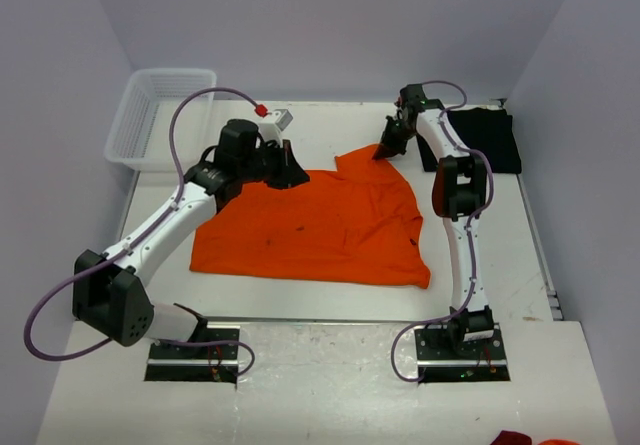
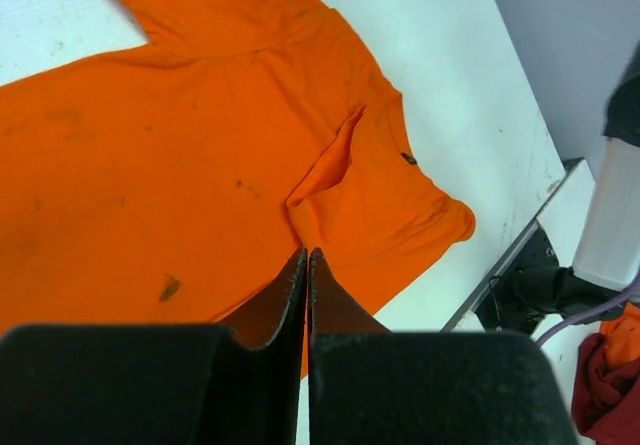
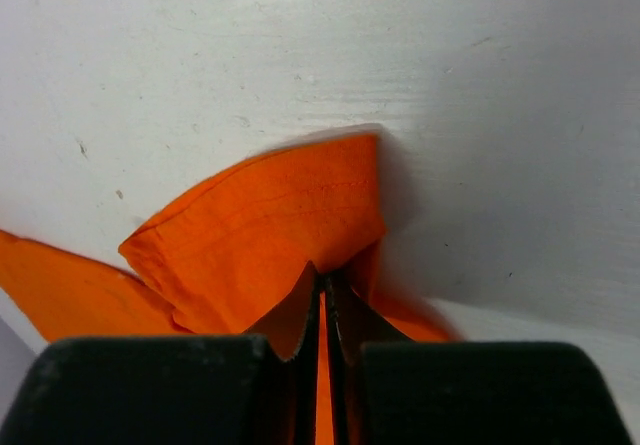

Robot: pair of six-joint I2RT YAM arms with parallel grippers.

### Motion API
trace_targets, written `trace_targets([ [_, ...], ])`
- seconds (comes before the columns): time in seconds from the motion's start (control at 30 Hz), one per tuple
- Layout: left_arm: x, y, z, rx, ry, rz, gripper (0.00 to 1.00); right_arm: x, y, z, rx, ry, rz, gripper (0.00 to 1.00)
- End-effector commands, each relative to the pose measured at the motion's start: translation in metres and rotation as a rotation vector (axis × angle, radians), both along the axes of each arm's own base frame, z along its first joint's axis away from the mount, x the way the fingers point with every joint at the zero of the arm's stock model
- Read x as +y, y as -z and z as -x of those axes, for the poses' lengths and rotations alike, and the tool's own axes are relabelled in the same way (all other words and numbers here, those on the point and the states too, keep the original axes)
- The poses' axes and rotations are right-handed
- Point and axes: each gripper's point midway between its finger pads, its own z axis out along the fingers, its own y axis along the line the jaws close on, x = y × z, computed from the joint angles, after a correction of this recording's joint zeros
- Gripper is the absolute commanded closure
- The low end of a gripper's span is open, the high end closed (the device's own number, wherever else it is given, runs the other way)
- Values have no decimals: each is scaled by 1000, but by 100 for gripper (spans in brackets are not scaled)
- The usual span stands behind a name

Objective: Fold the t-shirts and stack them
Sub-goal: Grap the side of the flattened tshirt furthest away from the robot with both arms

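Observation:
The orange t-shirt (image 1: 320, 225) lies spread across the middle of the table. My right gripper (image 1: 381, 153) is at its back right sleeve. The right wrist view shows that gripper (image 3: 327, 277) shut, with orange cloth (image 3: 260, 215) pinched between its fingers. My left gripper (image 1: 292, 177) is high above the shirt. In the left wrist view it (image 2: 307, 253) is shut over the orange shirt (image 2: 150, 145), with no cloth showing between its fingers. The black t-shirt (image 1: 485, 137) lies in a flat heap at the back right, just behind the right arm.
A white mesh basket (image 1: 130, 125) stands at the back left corner. A bundle of red and orange cloth (image 2: 610, 375) lies off the table's front edge by the right arm's base (image 1: 462, 340). White walls close in the table on three sides.

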Motion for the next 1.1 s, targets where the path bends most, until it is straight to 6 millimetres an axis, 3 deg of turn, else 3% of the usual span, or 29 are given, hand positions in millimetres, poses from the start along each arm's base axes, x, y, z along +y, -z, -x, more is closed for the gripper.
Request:
trace_targets([
  [0.0, 13, 17, -7, -2, -57, -51, 100, 2, -46, -23, -223, -48, 101, 100],
  [0.03, 17, 29, -7, 31, -84, -71, 100, 3, -46, -20, -236, -72, 116, 100],
  [0.2, 47, 98, -18, 221, -272, -245, 100, -1, -83, -22, -339, -101, 136, 100],
  [0.3, 61, 129, -24, 324, -328, -288, 100, -1, -92, -14, -356, -142, 156, 100],
  [0.37, 65, 140, -26, 348, -348, -305, 100, 1, -97, -7, -367, -168, 159, 100],
  [0.4, 65, 145, -29, 351, -352, -310, 100, 0, -90, 1, -346, -177, 164, 100],
  [0.43, 66, 147, -29, 358, -355, -309, 100, 2, -98, 6, -359, -187, 174, 100],
  [0.5, 66, 150, -31, 368, -361, -304, 100, 3, -85, 23, -314, -209, 192, 100],
  [0.6, 66, 149, -34, 367, -365, -296, 100, 18, -89, 44, -313, -247, 202, 100],
  [0.63, 66, 147, -36, 366, -370, -291, 100, 27, -82, 64, -291, -276, 203, 100],
  [0.73, 67, 142, -39, 361, -379, -284, 100, 46, -64, 90, -264, -322, 209, 100],
  [0.9, 69, 133, -45, 342, -387, -272, 100, 55, -36, 129, -187, -314, 235, 100],
  [0.97, 70, 133, -46, 343, -388, -273, 100, 63, -43, 135, -220, -304, 237, 100],
  [1.0, 72, 134, -46, 342, -386, -272, 100, 60, -35, 145, -202, -299, 247, 97],
  [1.07, 72, 135, -47, 346, -383, -267, 100, 61, -39, 144, -239, -274, 232, 86],
])
